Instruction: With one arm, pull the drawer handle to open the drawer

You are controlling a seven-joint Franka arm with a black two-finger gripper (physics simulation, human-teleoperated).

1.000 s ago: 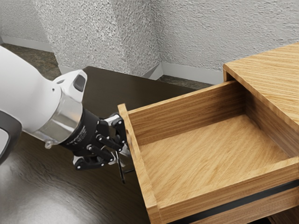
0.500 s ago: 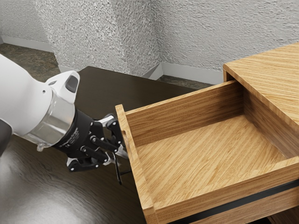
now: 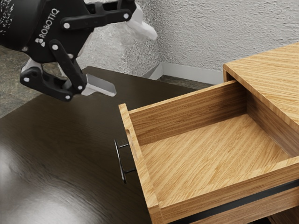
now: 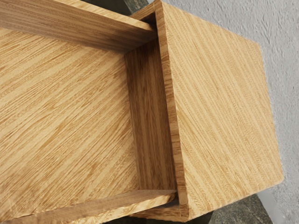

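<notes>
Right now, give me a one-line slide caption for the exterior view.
Drawer stands open from the wooden cabinet; open tool hangs above the dark table, apart from the black handle.

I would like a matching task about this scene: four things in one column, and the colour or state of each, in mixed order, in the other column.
1 gripper
2 drawer
3 handle
4 table

a dark brown
b pulled out, light wood
c black, nothing touching it
d open, raised above the table

Pairs: 1-d, 2-b, 3-c, 4-a
</notes>
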